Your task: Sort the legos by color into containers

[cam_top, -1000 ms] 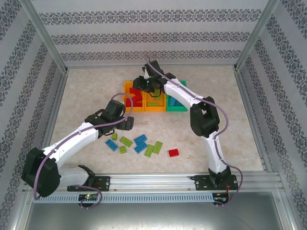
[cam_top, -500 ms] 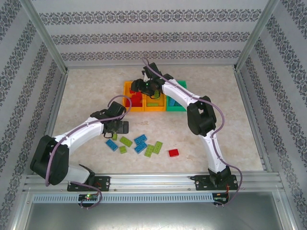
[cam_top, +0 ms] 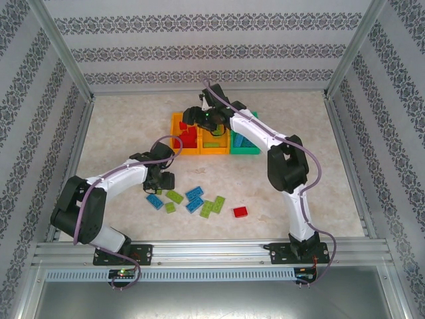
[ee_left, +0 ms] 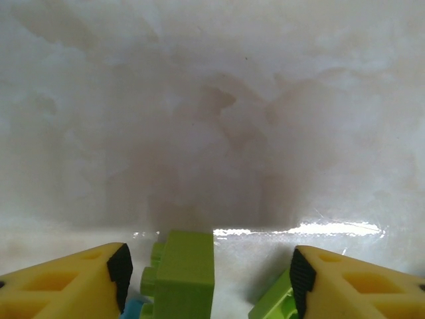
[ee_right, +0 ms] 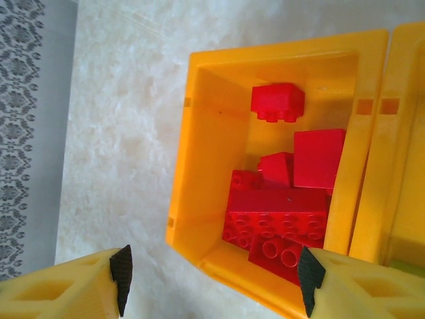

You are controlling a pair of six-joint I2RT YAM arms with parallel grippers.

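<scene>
Left arm (cam_top: pixel 119 179) is down low over the loose legos (cam_top: pixel 192 199) on the marbled desk (cam_top: pixel 119 126). Its jaws stand open around a lime green lego (ee_left: pixel 189 266): the brick sits between the yellow fingers (ee_left: pixel 60 286) with a clear gap on both sides, nothing gripped. A second lime green piece (ee_left: pixel 272 302) lies just beside the other finger. One red lego (cam_top: pixel 240 212) lies apart from the cluster. Over at the containers (cam_top: pixel 184 152), the right jaws hang open and empty above the left orange bin (ee_right: pixel 206 133), with red legos (ee_right: pixel 279 212) piled inside. The middle orange bin (cam_top: pixel 214 151) and green bin (cam_top: pixel 244 151) sit joined alongside.
</scene>
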